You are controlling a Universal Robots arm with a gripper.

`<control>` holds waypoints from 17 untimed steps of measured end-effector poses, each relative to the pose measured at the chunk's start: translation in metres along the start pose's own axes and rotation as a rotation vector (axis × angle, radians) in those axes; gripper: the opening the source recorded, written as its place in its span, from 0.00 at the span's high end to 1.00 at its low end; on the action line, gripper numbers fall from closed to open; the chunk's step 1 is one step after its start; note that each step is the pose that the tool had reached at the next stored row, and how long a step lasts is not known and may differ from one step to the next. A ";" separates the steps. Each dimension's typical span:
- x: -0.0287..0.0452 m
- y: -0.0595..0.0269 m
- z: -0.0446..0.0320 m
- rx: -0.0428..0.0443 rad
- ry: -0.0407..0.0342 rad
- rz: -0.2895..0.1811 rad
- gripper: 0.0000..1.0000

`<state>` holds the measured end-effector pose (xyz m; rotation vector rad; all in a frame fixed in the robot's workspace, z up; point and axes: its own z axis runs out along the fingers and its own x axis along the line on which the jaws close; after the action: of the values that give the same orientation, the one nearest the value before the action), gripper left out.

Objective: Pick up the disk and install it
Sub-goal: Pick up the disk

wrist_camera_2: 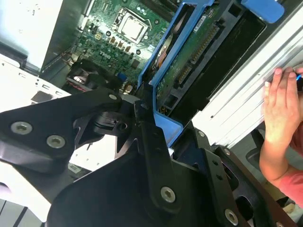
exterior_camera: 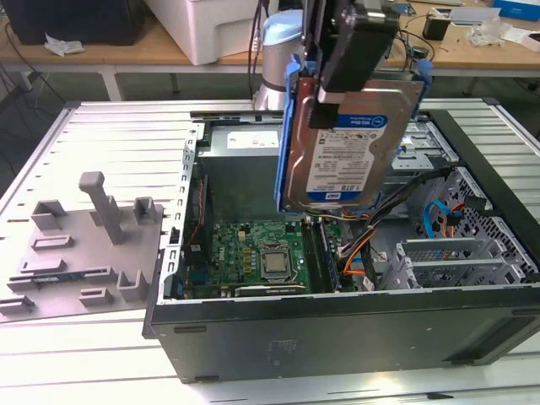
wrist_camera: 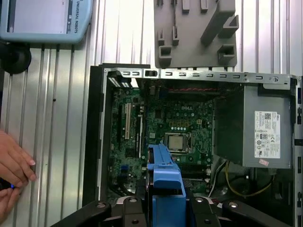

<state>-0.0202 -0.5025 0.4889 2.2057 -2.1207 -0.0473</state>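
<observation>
Gripper (exterior_camera: 333, 89) clamped on the disk (exterior_camera: 350, 148), top edge. It hangs upright above the open case (exterior_camera: 337, 337), probably to clear the walls.

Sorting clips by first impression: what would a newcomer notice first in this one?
The disk, silver in a blue frame, hangs nearly upright in the jaws above the open computer case in the exterior view. Below it lies the green motherboard. A person's hand is at the ribbed table beside the case in the first wrist view.
</observation>
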 end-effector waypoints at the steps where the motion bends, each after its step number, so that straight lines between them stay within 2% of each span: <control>1: 0.0016 -0.0020 -0.0001 -0.0006 -0.0001 0.000 0.63; 6: 0.0109 -0.0133 -0.0007 -0.0040 -0.0001 0.000 0.63; 11: 0.0236 -0.0286 -0.0015 -0.0080 -0.0002 0.000 0.63; 17: 0.0243 -0.0302 -0.0016 -0.0081 -0.0001 0.000 0.63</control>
<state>0.0110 -0.5255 0.4889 2.2014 -2.1166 -0.0558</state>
